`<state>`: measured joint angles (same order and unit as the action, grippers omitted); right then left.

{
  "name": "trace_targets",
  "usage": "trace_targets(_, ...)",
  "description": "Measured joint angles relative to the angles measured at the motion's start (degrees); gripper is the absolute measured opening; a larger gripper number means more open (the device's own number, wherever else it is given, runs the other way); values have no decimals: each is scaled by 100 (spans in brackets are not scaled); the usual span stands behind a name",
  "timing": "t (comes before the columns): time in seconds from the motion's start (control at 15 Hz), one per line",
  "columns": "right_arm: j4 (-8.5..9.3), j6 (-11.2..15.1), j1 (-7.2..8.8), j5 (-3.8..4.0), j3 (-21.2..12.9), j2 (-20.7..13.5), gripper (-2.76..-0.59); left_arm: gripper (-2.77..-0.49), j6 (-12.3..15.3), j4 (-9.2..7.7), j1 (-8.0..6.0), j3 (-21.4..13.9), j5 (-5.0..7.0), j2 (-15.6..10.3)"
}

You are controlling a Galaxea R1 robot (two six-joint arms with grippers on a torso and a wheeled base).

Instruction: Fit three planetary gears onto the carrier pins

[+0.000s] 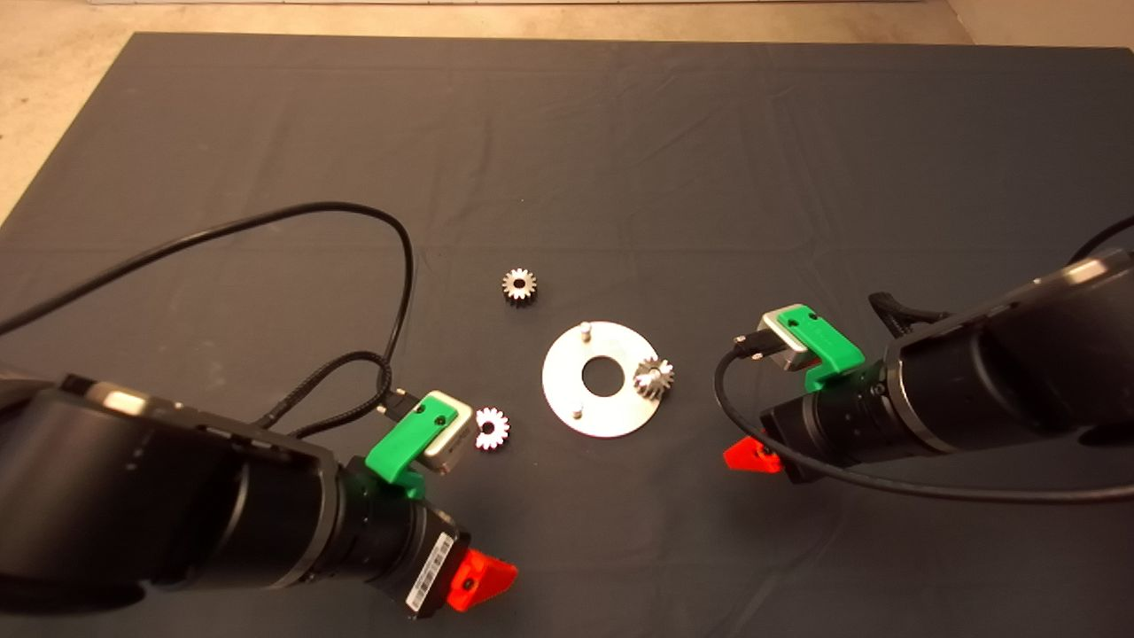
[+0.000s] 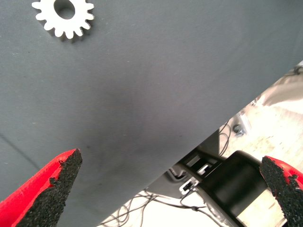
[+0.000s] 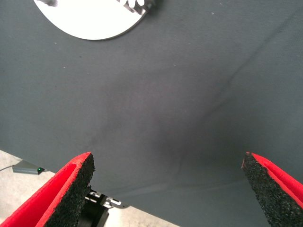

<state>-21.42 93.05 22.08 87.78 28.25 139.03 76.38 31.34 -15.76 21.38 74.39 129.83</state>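
A flat round silver metal plate (image 1: 580, 409) lies mid-mat, with one small silvery toothed gear (image 1: 654, 377) tilted at its 3 o'clock rim. Bare short upright pins (image 1: 585, 330) stand at 11 and 7 o'clock. Two more gears lie flat: one (image 1: 519, 284) off at 10 o'clock, one (image 1: 492, 428) at 8 o'clock.

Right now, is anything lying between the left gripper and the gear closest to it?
Nothing visible. The left gripper is open over bare mat, and the nearest gear lies flat ahead of its fingers with only cloth between them. The plate sits farther off to the side.
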Motion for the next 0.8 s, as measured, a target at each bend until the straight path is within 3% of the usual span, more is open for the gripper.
trace_targets(0.07, 130, 2, 87, 2, -5, -2, -102, -51, -68, 7, -2, 152, 2, 13)
trace_targets(0.2, 209, 2, 192, -2, -97, -64, -102, -51, -128, 7, -13, 335, 0, 53)
trace_targets(0.47, 301, 2, 238, 6, -177, -225, -102, -51, -915, 2, -11, 965, -2, 299)
trace_targets(0.8, 318, 2, 239, 6, -184, -238, -102, -51, -1423, -6, -9, 1505, 0, 761)
